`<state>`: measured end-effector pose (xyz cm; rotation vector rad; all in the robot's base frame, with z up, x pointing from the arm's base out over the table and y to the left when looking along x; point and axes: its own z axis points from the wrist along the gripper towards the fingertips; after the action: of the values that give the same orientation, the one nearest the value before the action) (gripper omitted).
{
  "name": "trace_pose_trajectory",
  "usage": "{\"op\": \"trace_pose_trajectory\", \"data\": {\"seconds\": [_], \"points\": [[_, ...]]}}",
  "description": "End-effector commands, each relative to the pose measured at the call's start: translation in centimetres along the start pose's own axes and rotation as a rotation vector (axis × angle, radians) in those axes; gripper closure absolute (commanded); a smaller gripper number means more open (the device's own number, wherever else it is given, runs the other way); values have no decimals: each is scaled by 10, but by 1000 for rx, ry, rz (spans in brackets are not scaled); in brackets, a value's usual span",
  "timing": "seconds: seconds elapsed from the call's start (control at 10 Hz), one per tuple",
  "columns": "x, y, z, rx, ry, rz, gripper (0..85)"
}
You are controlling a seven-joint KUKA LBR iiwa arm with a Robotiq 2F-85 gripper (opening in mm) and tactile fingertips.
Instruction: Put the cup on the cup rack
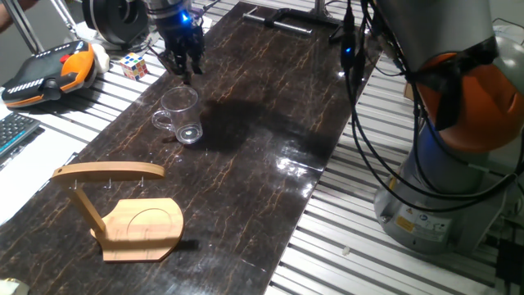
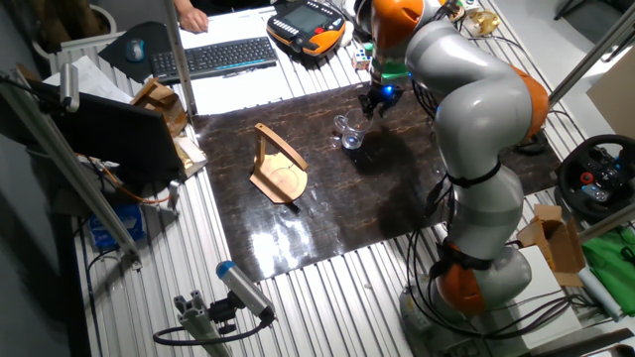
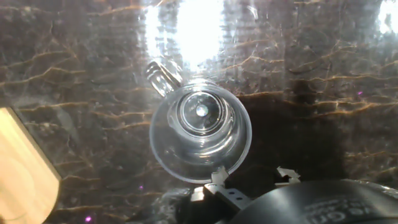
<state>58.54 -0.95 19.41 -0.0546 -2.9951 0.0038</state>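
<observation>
A: Hand view first: where is the glass mug (image 3: 200, 129)?

B: Upright on the dark marbled mat (image 3: 323, 62), seen straight down its mouth, handle toward the upper left. One gripper fingertip (image 3: 217, 176) sits at the rim's lower edge; the other shows to its right, outside the mug.

A: And the arm's pose?

B: From one fixed view, the gripper (image 1: 185, 67) hangs pointing down, just behind the mug (image 1: 179, 114), its tips near rim height. The other fixed view shows the grey and orange arm (image 2: 476, 109) arching over from its base at the table's edge, wrist bent down.

A: Is it holding anything?

B: No. The fingers stand slightly apart with nothing between them.

A: The wooden cup rack (image 1: 123, 209)?

B: Upright on the same mat, well apart from the mug, nearer the front edge in that first fixed view. Its hooks are bare.
</observation>
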Motion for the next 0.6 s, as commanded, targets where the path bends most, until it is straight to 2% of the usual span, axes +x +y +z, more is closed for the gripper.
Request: {"op": "trace_pose_trajectory", "data": {"seconds": [0.0, 0.1, 0.3, 0.4, 0.5], "points": [[0, 1, 0, 2, -8, -5, 400], [-10, -1, 7, -4, -31, -14, 387], [-30, -4, 26, -2, -57, -51, 387], [-36, -4, 34, -16, -63, -56, 390], [-37, -2, 36, -20, -62, -61, 393]]}}
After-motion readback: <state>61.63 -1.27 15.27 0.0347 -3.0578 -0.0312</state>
